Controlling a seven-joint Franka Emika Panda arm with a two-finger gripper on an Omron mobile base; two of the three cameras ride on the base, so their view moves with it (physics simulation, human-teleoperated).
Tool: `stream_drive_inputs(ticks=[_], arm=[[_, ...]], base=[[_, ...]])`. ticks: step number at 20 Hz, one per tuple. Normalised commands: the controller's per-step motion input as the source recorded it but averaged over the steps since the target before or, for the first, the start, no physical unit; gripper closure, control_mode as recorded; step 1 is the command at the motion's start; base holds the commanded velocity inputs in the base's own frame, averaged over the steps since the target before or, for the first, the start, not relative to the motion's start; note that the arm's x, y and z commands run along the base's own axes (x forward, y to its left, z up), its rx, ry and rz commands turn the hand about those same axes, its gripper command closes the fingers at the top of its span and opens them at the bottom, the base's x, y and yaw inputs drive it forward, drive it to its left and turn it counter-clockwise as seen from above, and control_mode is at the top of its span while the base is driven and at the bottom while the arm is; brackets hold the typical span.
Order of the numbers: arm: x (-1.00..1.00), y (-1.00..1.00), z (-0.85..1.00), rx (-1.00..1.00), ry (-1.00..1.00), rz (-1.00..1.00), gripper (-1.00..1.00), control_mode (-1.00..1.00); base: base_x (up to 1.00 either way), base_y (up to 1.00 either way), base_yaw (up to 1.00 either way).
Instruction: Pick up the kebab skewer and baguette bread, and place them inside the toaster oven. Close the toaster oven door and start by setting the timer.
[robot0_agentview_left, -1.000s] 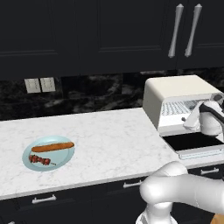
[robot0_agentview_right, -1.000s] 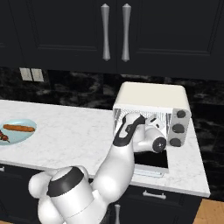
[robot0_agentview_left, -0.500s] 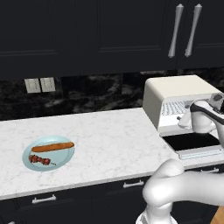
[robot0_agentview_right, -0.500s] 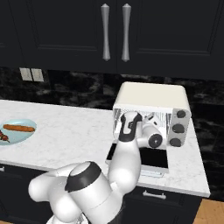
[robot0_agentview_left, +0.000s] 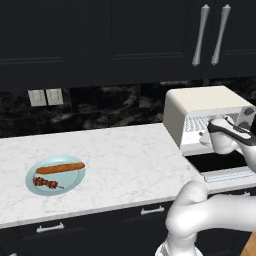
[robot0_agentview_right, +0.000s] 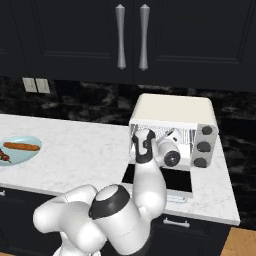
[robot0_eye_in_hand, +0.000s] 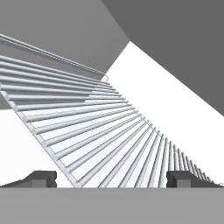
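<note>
Tool (robot0_eye_in_hand: 111, 179) spread wide, empty, poking at mouth of cream-beige rounded toaster oven (robot0_agentview_left: 200, 107), silver wire rack (robot0_eye_in_hand: 96, 131) right ahead. Dark glass oven door (robot0_agentview_left: 220, 162) dropped flat. Slim orange-brown baguette (robot0_agentview_left: 60, 168) and red-chunked kebab skewer (robot0_agentview_left: 46, 183) side by side on light blue plate (robot0_agentview_left: 75, 180), far left on white marble counter (robot0_agentview_left: 130, 165).

Cream-beige toaster oven (robot0_agentview_right: 172, 107) mouth open; dark glass door (robot0_agentview_right: 159, 178) folded flat on the white marble counter (robot0_agentview_left: 125, 165). Silver wire rack (robot0_eye_in_hand: 96, 131) spans the cavity, bare. Broad bare counter between oven and light blue plate (robot0_agentview_left: 70, 184).
</note>
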Motion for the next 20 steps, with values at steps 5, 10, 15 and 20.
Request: stream_drive_inputs(ticks=[5,10,15,20], arm=[[0.12,-0.08,-0.02,0.00,0.00,-0.05,1.00,-1.00],[0.00,-0.14,0.01,0.00,0.00,-0.04,1.00,-1.00],[-0.34,-0.20,0.14,0.00,0.00,0.00,1.00,-1.00],[-0.73,-0.28,0.32,0.01,0.00,0.00,1.00,-1.00]], base=[[0.00,0.00,0.00],[0.00,0.00,0.00],[0.00,0.00,0.00],[0.00,0.00,0.00]])
